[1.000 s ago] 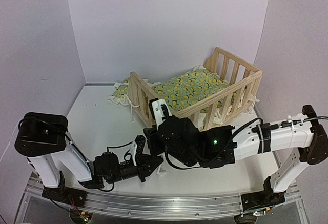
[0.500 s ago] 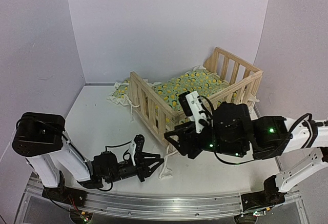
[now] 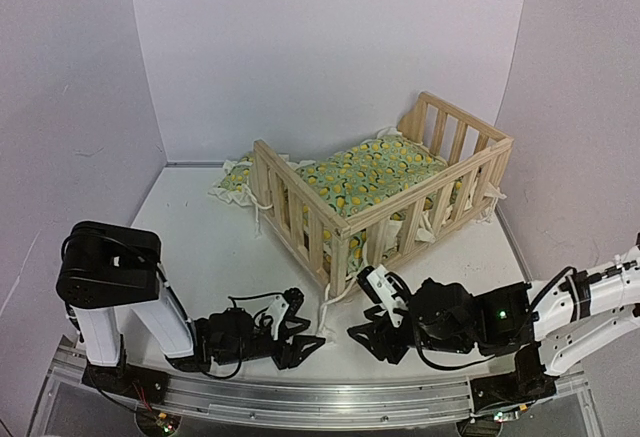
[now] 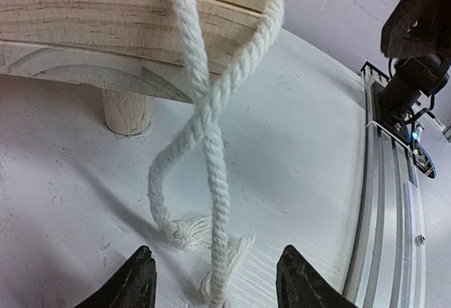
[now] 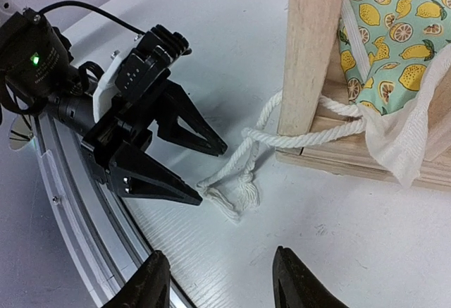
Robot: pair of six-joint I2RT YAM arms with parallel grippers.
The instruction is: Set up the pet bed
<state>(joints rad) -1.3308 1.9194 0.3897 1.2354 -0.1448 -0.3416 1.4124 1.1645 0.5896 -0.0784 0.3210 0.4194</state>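
On the table stands your bed (image 3: pixel 400 209); its corner cord (image 4: pixel 211 132) hangs dead ahead of the left end effector (image 4: pixel 220 280), the nearer one. It and the right end effector (image 5: pixel 222 280) both gape, empty.

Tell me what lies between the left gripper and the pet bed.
A white rope tied to the pet bed, its frayed ends near the left gripper; the right wrist view shows it.
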